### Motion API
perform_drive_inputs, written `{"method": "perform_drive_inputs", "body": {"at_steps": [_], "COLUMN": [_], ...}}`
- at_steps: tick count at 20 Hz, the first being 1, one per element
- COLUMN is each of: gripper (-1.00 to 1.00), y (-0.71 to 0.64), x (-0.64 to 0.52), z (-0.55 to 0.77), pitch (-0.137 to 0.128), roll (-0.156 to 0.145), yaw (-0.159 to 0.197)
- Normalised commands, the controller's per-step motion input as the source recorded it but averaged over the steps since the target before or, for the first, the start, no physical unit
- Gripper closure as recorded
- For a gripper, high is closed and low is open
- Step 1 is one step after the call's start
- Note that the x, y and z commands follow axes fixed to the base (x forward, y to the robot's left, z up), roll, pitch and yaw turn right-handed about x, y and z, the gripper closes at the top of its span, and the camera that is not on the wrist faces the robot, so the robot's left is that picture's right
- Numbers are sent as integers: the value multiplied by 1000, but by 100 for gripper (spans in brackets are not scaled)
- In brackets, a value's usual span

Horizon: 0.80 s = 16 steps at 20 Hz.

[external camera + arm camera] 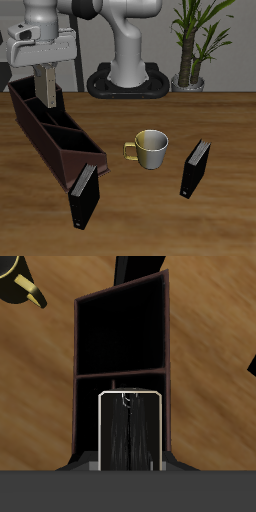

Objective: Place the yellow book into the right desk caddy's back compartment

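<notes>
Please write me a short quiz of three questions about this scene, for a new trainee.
1. True or false: the gripper holds the yellow book at the far end of the caddy.
2. How many black books stand on the table? A one, B two, C three.
3. Fill in: partitions split the caddy into ___ cells.
Key: 1 false; 2 B; 3 three.

The long, dark maroon open-topped desk caddy point(55, 130) lies aslant on the wooden tabletop point(150, 220). Above its far end cell, the grey two-finger gripper point(45, 95) holds a slim black book point(46, 88) upright between its fingers. A cream mug point(150, 148) stands beside the caddy's near end, where one black book point(83, 195) stands; another point(195, 168) stands beyond the mug.
</notes>
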Motion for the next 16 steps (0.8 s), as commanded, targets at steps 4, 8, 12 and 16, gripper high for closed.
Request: {"method": "perform_drive_inputs", "body": {"at_steps": [4,8,12,16], "gripper": [100,100,100,100], "y": [-117,-122,-67,-1], "x": [40,-21,17,63], "z": [-12,45,-3,-16], "pitch": [-1,-14,-3,1], "roll": [-12,-25,-20,-10], "yaw": [1,-19,-5,-12]}}
